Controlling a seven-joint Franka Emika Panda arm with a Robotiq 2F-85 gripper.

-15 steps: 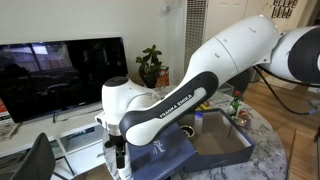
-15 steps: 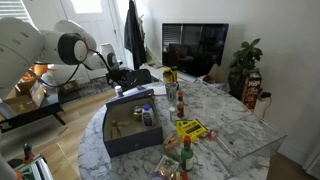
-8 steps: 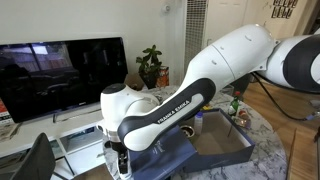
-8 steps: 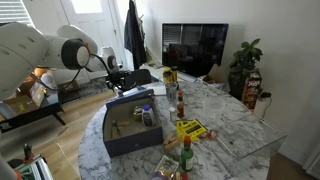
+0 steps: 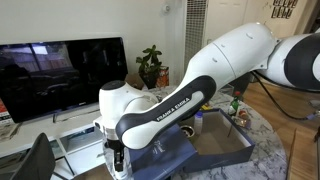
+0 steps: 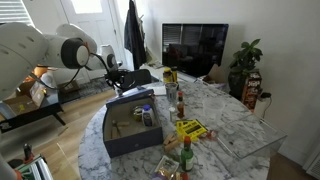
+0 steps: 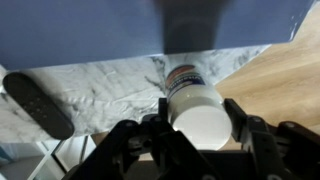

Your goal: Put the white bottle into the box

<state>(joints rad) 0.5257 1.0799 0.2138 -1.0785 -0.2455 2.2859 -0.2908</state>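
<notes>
- Far left in the wrist view: dark remote (image 7: 35,100) flat on the marble table (image 7: 110,85), well apart from the claw and no threat.
- Centre: gripper (image 7: 200,108) narrowed onto the bottle (image 7: 203,125), with fingers (image 7: 163,112) against both flanks. Looks like a firm hold, but cannot tell whether lifted clear of the marble.
- Just above: navy lid (image 7: 80,30) close by. Could clip its edge if carried low, twisting the bottle in the grip.
- Right: table edge and wood floor (image 7: 275,75) just beside the bottle. Risks a drop to the table, not the floor, on any slip of the smooth plastic.
- Further right, in an exterior view: box (image 5: 225,165), with items (image 6: 147,116) inside. Risks tipping the bottle if released onto them — safer over a bare patch.
</notes>
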